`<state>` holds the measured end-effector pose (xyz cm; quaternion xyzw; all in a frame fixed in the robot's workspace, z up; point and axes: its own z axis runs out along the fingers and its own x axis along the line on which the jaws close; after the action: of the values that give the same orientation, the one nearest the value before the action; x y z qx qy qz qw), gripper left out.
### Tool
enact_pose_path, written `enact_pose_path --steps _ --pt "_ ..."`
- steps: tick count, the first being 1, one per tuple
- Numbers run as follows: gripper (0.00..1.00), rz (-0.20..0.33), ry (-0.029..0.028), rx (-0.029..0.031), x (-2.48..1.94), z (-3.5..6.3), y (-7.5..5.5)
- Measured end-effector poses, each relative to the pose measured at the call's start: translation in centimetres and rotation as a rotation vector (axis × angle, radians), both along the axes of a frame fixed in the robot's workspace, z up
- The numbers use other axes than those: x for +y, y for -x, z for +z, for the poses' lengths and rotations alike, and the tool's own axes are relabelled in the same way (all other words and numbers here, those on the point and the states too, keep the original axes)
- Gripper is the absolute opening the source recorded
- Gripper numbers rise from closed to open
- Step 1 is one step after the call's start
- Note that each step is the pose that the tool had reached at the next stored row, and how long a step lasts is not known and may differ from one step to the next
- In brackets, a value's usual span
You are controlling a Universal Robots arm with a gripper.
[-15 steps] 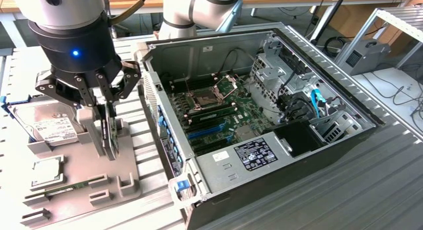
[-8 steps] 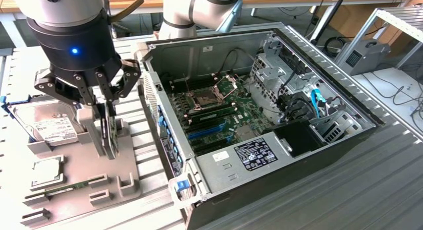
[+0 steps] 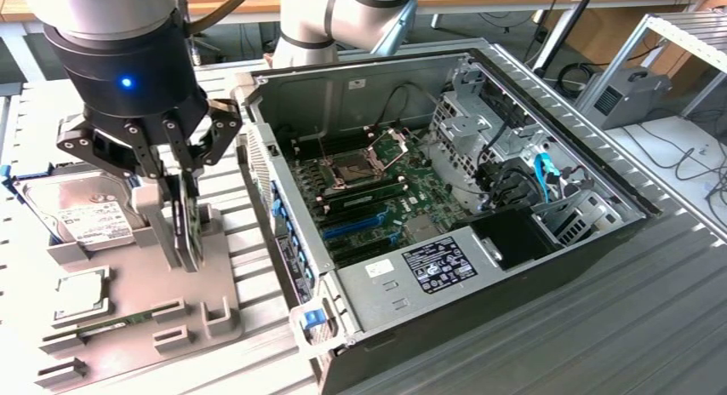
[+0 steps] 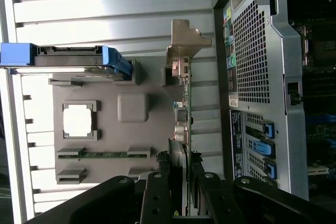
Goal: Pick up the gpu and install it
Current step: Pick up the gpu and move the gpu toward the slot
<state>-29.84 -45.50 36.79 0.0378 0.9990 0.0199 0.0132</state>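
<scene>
Gripping gpu (image 3: 187, 233) from above with gripper (image 3: 182, 186), fingers (image 4: 157, 198) closed narrowly on both faces of the card. Holding it upright, on edge, over tray (image 3: 136, 280), at the exterior view's left of case (image 3: 455, 199) and near its perforated rear wall. Cannot tell whether the card's lower edge touches the tray. Silver bracket (image 4: 185, 40) at the card's end away from the fingers. Lying on the tray: drive (image 3: 85, 212), cpu (image 3: 80, 293), memory stick (image 3: 114, 320).

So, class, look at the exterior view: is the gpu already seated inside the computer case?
No, the gpu stands on edge in the grey holder outside the computer case.
</scene>
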Motion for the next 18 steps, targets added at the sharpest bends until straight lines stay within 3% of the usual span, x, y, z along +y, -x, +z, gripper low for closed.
enact_pose_path --steps 18 --pt "0.26 0.000 0.0000 0.0000 0.00 0.78 0.00"
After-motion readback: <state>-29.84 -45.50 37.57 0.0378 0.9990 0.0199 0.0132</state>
